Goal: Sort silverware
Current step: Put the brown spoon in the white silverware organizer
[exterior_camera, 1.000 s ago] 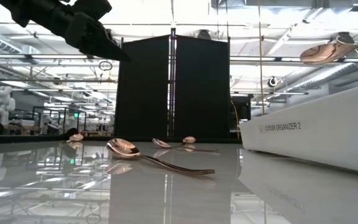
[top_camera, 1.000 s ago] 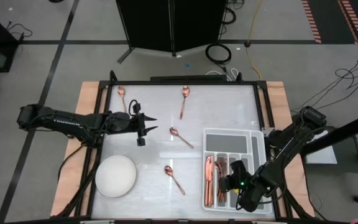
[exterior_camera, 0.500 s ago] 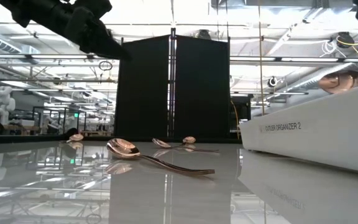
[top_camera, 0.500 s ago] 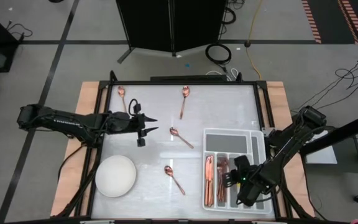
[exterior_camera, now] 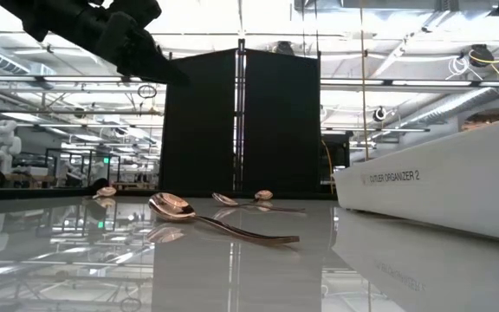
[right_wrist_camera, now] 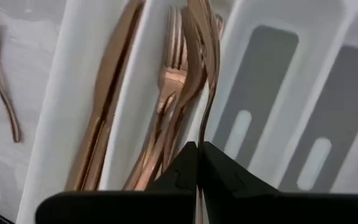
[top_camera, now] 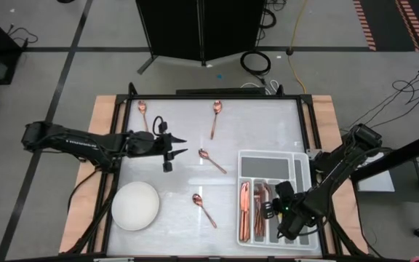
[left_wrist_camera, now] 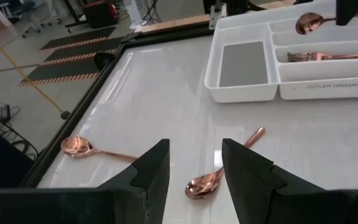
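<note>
From above, the right gripper (top_camera: 268, 211) is hanging over the grey tray (top_camera: 304, 164), clenched on a copper spoon (top_camera: 265, 195) whose bowl is pointing ahead of it across the slots, probably so it can be let down among its own kind; knives and forks (top_camera: 249, 212) are already lying in the two slots just beside it. The left gripper (top_camera: 174, 146) is hovering with fingers apart, one loose spoon (top_camera: 211, 160) lying just ahead of it, likely its next pick. From table height, three more spoons (exterior_camera: 219, 222) are resting flat on the table (exterior_camera: 145, 277), well apart from the tray. Past the left wrist's spread fingers (left_wrist_camera: 250, 165), the near spoon is sitting between and just beyond them. Past the right wrist, the held spoon's handle is rising straight from the shut fingertips above the fork slot.
</note>
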Available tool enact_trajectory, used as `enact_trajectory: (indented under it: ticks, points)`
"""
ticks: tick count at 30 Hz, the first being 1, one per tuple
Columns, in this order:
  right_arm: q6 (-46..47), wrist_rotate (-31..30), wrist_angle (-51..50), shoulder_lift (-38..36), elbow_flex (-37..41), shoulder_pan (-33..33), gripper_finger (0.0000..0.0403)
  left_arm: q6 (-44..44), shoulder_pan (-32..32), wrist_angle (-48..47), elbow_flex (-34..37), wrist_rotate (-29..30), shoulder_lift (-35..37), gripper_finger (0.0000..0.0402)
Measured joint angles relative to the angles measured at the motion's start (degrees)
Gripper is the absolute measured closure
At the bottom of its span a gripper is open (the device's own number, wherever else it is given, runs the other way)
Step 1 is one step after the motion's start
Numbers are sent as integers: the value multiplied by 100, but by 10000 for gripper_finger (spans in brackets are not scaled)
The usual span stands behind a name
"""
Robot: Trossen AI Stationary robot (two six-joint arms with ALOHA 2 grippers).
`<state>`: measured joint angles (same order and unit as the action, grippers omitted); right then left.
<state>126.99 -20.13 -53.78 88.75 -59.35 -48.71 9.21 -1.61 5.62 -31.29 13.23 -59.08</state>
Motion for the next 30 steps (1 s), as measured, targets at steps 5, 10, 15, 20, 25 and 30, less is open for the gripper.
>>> enact_trajectory:
  ticks: [5, 10, 15, 20, 25, 30]
  points:
    - [-17, 216, 320, -2, 0, 169, 403, 7, 2, 12, 0, -2, -104, 253]
    - [-32, 256, 215, -2, 0, 190, 403, 9, 2, 9, 0, -1, -121, 253]
    - [-35, 406, 240, -2, 0, 215, 403, 11, 2, 0, 0, 0, -121, 253]
    - [-73, 794, -359, -2, -2, 325, 403, 13, 2, -5, 0, -2, -121, 253]
    - [-62, 856, -455, -2, -2, 435, 403, 11, 2, -10, 0, 0, -121, 253]
    - [-61, 1067, -339, 99, -2, 446, 403, 11, 2, -12, 0, 0, -121, 253]
